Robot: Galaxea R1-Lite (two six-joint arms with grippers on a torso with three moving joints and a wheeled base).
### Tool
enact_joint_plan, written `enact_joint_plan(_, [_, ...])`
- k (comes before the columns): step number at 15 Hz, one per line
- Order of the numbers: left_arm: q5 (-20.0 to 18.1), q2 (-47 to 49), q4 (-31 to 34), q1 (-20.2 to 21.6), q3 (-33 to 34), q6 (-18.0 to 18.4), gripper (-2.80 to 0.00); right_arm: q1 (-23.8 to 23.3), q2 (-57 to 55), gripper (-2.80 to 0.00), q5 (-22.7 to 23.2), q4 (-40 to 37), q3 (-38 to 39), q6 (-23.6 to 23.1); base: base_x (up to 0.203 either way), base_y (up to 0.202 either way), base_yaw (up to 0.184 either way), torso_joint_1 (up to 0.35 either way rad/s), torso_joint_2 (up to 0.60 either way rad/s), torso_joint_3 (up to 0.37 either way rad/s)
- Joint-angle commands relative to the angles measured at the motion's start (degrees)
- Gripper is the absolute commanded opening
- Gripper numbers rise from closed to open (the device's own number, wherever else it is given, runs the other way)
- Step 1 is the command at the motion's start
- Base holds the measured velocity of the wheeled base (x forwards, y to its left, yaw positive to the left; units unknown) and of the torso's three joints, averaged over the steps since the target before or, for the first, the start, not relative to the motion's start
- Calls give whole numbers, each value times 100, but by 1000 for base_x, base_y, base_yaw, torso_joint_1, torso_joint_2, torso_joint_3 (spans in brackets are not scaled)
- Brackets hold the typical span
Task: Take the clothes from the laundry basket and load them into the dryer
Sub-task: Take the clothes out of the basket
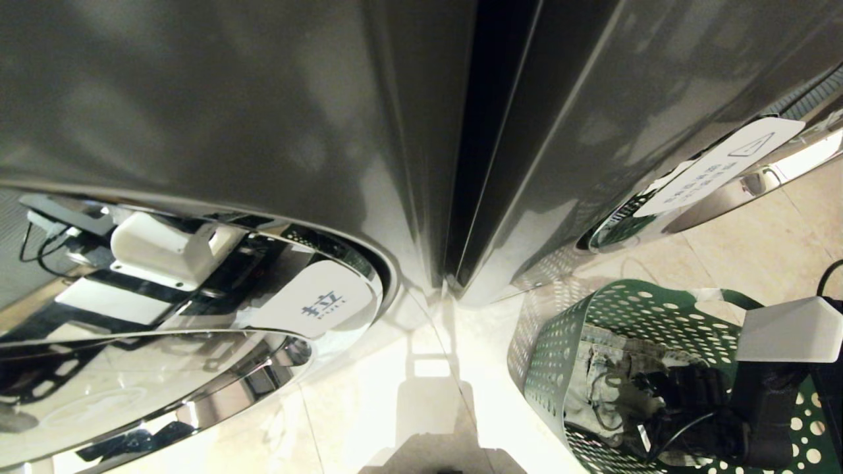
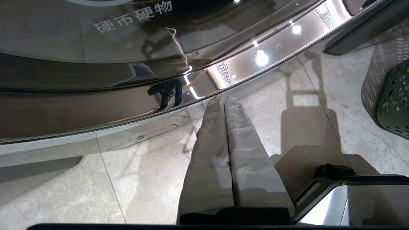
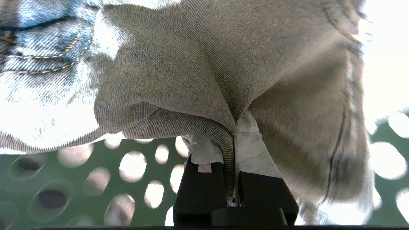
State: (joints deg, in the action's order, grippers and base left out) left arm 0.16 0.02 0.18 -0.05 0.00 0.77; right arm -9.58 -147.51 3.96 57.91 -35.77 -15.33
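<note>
The green perforated laundry basket (image 1: 560, 342) stands on the floor at the lower right, with light blue jeans (image 1: 599, 368) bunched inside. My right arm (image 1: 784, 329) reaches down into it. In the right wrist view my right gripper (image 3: 230, 139) is shut on a fold of the jeans (image 3: 179, 64), with the basket wall (image 3: 80, 179) close behind. Two dark grey machines with round chrome doors stand ahead, one at the left (image 1: 197, 316) and one at the right (image 1: 724, 178); I cannot tell which is the dryer. My left gripper (image 2: 223, 100) is shut and empty, low by the left door's chrome rim (image 2: 271, 54).
Pale tiled floor (image 1: 408, 395) lies between the left door and the basket. A dark gap (image 1: 474, 131) separates the two machines. From the left wrist view the basket (image 2: 394, 99) shows at the far edge, and part of my base (image 2: 335, 191) sits close by.
</note>
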Motion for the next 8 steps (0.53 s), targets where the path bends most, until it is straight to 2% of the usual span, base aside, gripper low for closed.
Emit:
enact_joint_plan(1, [2,-2,-1,5,0,2,-280,6,486,-280,-19,36,318,52,0,0,0,0,0,0])
enact_joint_plan(5, [2,-2,-1,0,0,0,-280,9,1513,-280,-29,43,1394,152,0,0,0,0,0,0])
enact_joint_plan(8, [2,-2,-1,4,0,2,-280,42,2800,-280,-34,35,2177,152,0,0,0,0,0,0])
